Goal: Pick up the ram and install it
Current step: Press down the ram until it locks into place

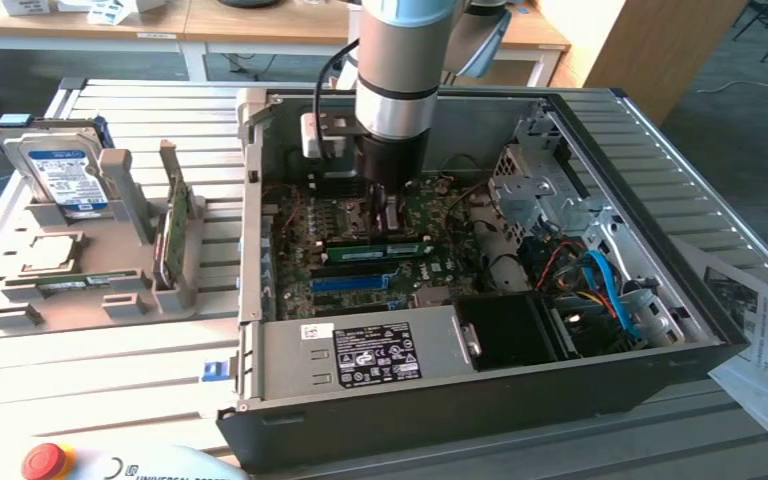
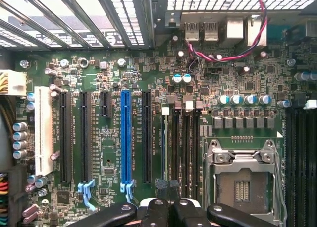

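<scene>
The fingers (image 2: 168, 207) were closed together, and nothing could be seen gripped between them. In the wrist view their black tips sat pressed side by side directly over the memory slots (image 2: 182, 147) on the motherboard (image 2: 148, 88). Whether they touched the slots could not be told.

The arm (image 1: 398, 60) came straight down from above into the open computer case (image 1: 651, 330), its wrist vertical and the fingers (image 1: 387, 215) pointing down at the board, near the middle of the case.

The ram (image 1: 380, 248) lay as a narrow green strip on the motherboard just below the fingers in the exterior view, its long axis running across from that view's left to its right, level with the board. It sat just above the blue slot (image 1: 355, 283), parallel to it.

Outside the case, on the exterior view's left, a gray holder (image 1: 77, 290) rested on the table (image 1: 91, 370). A hard drive (image 1: 61, 172) stood upright in it, and a green card (image 1: 171, 235) stood on edge beside that.
</scene>
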Available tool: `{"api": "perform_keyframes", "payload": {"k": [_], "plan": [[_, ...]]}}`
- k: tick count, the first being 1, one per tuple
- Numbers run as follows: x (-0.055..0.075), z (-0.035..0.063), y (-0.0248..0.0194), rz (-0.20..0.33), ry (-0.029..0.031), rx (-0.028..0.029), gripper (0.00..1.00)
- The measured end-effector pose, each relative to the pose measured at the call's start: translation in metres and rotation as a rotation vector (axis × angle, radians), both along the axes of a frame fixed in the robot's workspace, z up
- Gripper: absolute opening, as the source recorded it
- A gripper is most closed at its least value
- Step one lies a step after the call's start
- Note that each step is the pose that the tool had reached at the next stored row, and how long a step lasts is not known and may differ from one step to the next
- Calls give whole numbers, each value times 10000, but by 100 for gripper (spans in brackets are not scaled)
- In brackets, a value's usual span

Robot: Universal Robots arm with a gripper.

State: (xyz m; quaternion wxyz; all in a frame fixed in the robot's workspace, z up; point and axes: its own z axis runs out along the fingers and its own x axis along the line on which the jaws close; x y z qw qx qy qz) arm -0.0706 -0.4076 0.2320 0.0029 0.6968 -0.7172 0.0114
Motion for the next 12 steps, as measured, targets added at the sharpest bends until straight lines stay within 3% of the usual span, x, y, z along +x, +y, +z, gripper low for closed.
{"api": "perform_keyframes", "payload": {"k": [12], "plan": [[6, 212, 0, 0, 53, -58, 11]]}}
